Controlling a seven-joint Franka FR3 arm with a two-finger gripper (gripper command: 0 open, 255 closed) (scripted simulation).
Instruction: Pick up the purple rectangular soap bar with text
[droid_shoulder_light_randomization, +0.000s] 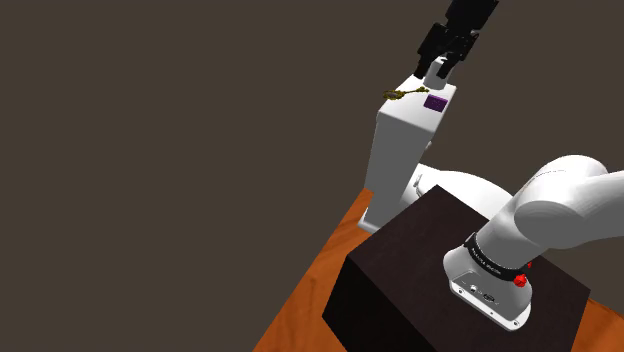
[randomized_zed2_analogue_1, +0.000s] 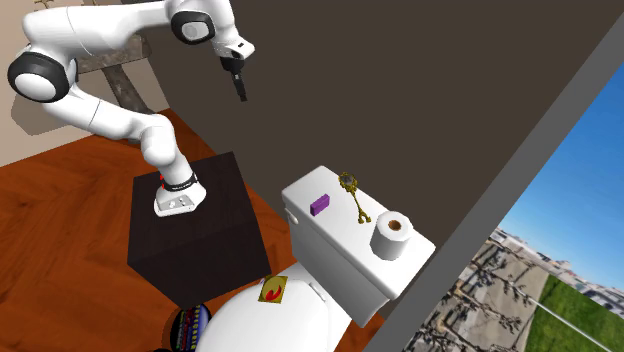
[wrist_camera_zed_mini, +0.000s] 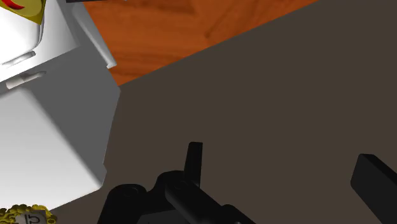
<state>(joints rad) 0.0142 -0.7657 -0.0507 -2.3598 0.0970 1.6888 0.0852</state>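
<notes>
Purple soap bar lies flat on the white toilet tank lid, near the gold key. The gripper hangs well above, fingers apart. A misaligned descent could snag the key or nudge the bar off the edge.

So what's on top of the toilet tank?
A purple soap bar, a gold key and a paper roll. The lid covers whatever is inside.
</notes>
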